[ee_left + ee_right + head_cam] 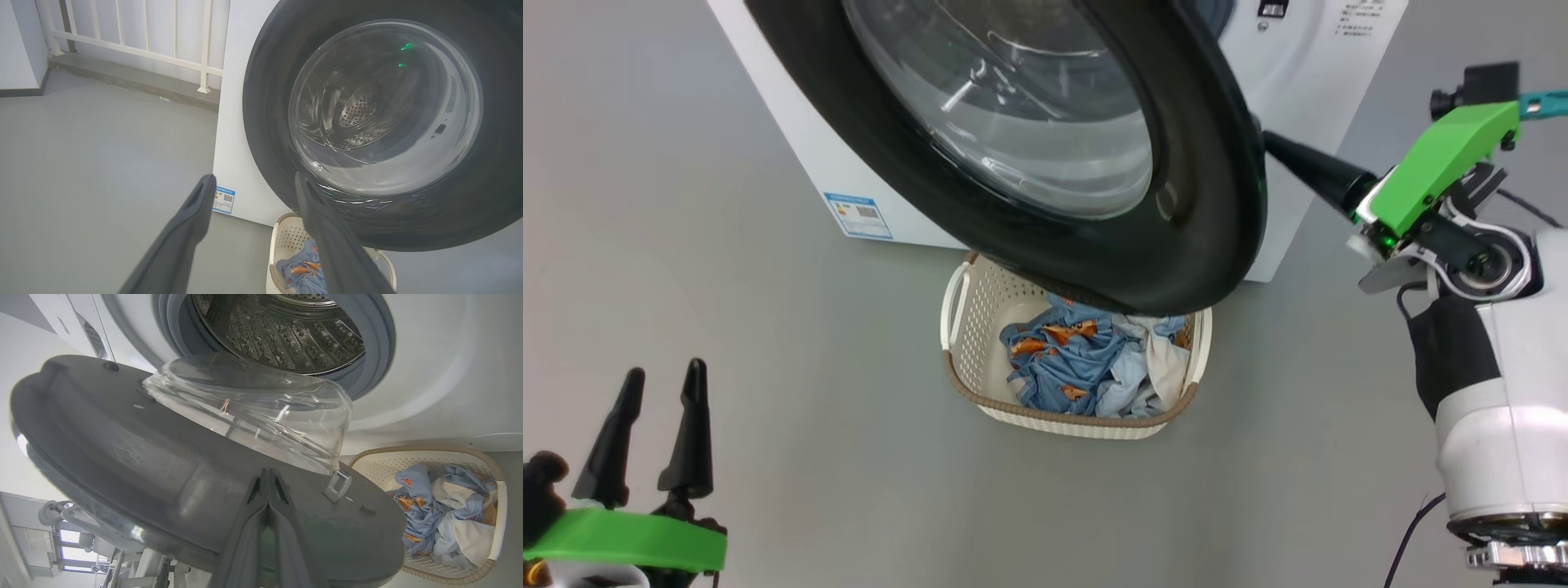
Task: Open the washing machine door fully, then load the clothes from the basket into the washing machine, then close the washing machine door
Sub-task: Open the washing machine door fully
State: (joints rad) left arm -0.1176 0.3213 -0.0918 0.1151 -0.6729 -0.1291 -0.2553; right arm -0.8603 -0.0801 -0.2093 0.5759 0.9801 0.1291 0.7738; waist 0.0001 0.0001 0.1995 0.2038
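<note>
My left pincer stands wide and empty at the lower left of the head view, with two long, dark, tapered fingers. My right pincer is pressed shut with nothing in it. Its tip goes behind the right edge of the door.

The door is a round, glossy black ring around a bulging clear glass bowl. It stands open from the white washer and covers the top of the basket. The basket is cream perforated plastic with a brown woven-look rim. It sits on the grey floor just before the washer. The clothes lie crumpled inside, blue with orange prints, plus pale pieces.

The left wrist view shows a blue label with a QR code at lower centre; the print is too small to read. At upper left is a white railing.

The right wrist view shows the door's matte grey inner face, a small latch loop, the perforated steel drum and the grey gasket at the top.
</note>
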